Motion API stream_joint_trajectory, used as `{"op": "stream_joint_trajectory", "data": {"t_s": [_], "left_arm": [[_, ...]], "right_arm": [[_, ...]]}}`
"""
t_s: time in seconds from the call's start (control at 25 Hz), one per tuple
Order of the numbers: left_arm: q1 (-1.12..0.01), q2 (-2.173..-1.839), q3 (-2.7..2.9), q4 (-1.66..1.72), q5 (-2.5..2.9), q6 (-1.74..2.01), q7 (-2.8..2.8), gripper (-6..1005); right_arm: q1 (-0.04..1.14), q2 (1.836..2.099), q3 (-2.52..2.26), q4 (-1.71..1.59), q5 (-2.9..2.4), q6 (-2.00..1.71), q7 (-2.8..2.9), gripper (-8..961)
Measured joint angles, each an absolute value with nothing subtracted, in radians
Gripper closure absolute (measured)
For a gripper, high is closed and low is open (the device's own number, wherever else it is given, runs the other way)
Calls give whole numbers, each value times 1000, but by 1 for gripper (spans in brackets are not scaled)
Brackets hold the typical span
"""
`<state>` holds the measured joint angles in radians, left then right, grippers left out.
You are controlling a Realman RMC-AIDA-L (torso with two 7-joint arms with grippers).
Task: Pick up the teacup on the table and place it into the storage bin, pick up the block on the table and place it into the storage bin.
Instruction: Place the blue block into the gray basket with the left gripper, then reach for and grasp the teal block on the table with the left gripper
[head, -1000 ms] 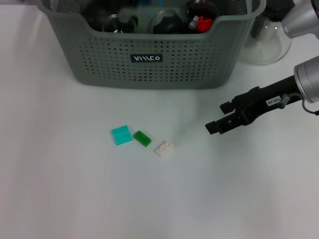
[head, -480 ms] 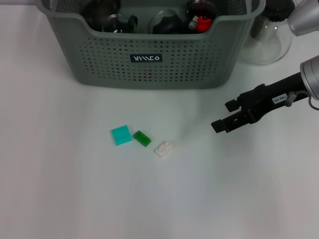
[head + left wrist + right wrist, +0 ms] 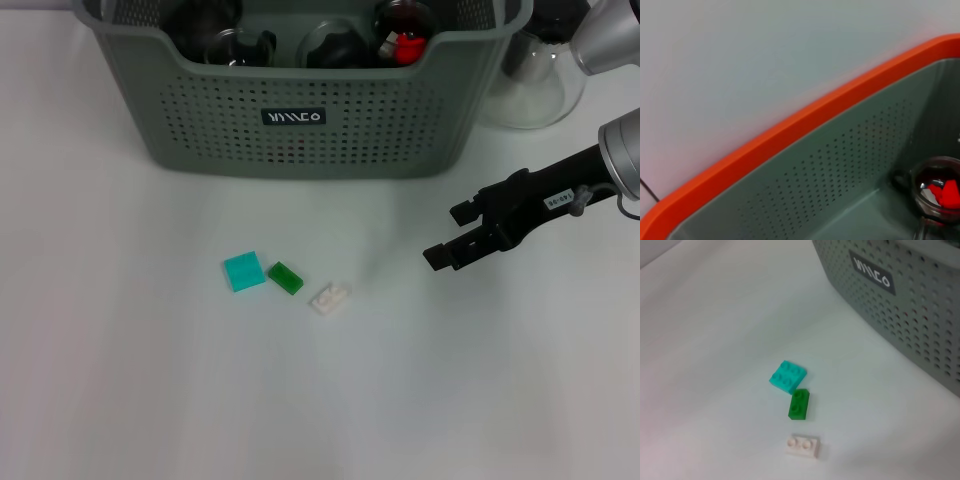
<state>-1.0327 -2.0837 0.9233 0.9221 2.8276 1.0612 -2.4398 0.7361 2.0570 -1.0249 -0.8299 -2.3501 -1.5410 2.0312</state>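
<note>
On the white table, nearest the robot, three small blocks lie in a loose row. The white block sits closest, studs up. Just beside it, to the left and slightly farther off, lies the green block, and next to that the teal block, the largest of the three. None of them touches another. The right wrist view shows the same trio from above: teal, green and white, with the green one almost meeting a corner of the teal.

To the right of the blocks, the right gripper hovers above the table, well apart from them, its black arm reaching in from the right edge. Its two fingers stand apart with nothing between them.

Behind the blocks stands the bin, grey-green with perforated walls and a black label facing the robot. Inside it, over the rim, sit dark rounded glass items, and one cup holds something red. The left wrist view looks down into the bin past an orange edge and shows that cup with red pieces on the bin floor. The left gripper itself is in no view.

Farthest back, to the right of the bin, a clear glass teapot stands on the table.
</note>
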Motion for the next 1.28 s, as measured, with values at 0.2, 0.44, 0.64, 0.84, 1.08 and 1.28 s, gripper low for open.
{"op": "stream_joint_trajectory", "data": {"t_s": [0.2, 0.44, 0.64, 0.84, 1.08, 1.28], "left_arm": [[-1028, -2099, 943, 926, 2827, 1047, -2438, 545], [-1022, -2110, 950, 958, 2828, 1051, -2433, 537], [-956, -2116, 952, 1142, 2760, 1131, -2418, 344], [-868, -2109, 933, 1311, 2499, 1329, -2294, 141], [-755, -2078, 903, 1443, 2110, 1793, -2106, 147], [-711, -2103, 967, 1463, 2176, 1930, -2072, 148]], "right_arm": [[735, 2057, -1033, -830, -2350, -1535, 2024, 9], [733, 2057, -1033, -830, -2351, -1538, 2020, 9], [729, 2056, -1032, -830, -2353, -1538, 2012, 9], [726, 2056, -1032, -830, -2353, -1535, 2009, 9], [724, 2056, -1032, -826, -2353, -1536, 2009, 8], [724, 2056, -1027, -820, -2368, -1534, 2011, 8]]}}
